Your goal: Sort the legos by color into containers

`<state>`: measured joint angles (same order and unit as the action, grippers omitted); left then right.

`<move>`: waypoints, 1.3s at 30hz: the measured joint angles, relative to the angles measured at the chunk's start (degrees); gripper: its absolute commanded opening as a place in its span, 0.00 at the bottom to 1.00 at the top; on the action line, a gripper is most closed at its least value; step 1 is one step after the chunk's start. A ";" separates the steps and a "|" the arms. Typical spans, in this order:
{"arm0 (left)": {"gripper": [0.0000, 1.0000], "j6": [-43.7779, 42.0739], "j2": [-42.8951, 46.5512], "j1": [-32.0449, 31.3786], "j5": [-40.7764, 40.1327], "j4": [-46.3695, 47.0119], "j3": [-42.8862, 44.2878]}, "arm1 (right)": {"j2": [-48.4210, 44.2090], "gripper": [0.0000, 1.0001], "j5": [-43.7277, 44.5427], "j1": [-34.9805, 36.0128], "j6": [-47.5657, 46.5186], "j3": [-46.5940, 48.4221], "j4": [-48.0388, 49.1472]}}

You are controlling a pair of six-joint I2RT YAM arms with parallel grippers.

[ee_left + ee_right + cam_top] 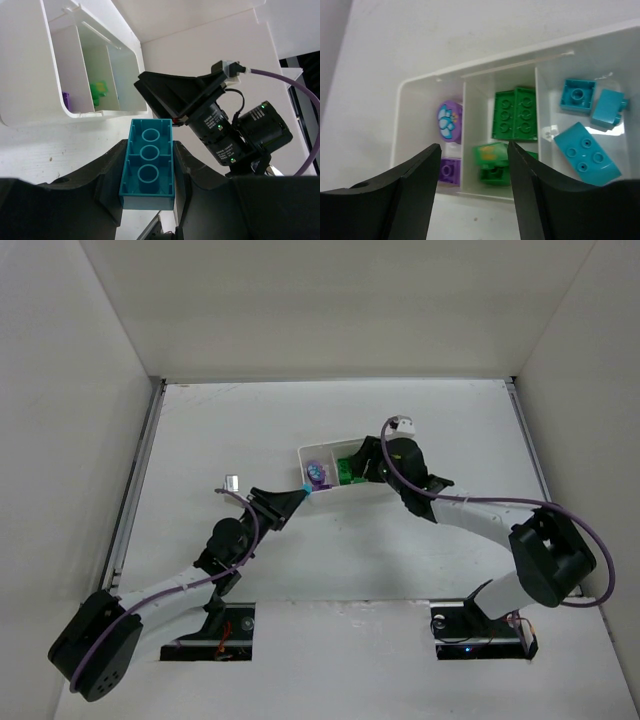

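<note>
The white tray lies at the table's middle. In the right wrist view its left compartment holds a round purple piece and a purple brick. The middle one holds green plates and a green brick. The right one holds three teal bricks. My right gripper is open and empty, above the tray's middle compartment. My left gripper is shut on a long teal brick, just off the tray's near left corner.
White walls enclose the table on three sides. The right arm's black gripper shows in the left wrist view, close beyond the held brick. The arms' bases and cables sit at the near edge.
</note>
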<state>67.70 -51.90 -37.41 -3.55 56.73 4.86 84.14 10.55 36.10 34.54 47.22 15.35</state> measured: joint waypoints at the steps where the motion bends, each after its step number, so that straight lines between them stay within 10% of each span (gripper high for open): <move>1: 0.29 -0.22 0.00 -0.11 -0.02 0.00 0.00 | 0.48 0.72 0.35 0.00 -0.28 0.11 -0.50; 17: 0.27 -9.16 -7.85 -0.90 -2.75 -7.28 12.55 | -20.22 0.76 5.92 1.86 0.24 -15.21 5.38; 39: 0.31 -30.99 -34.10 -3.78 -16.90 -30.91 40.39 | -20.26 0.76 8.52 1.86 1.92 -19.28 11.10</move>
<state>36.71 -86.00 -41.19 -20.45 25.82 45.25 63.88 19.07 37.95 36.47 27.94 26.46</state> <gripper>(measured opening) 0.337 0.764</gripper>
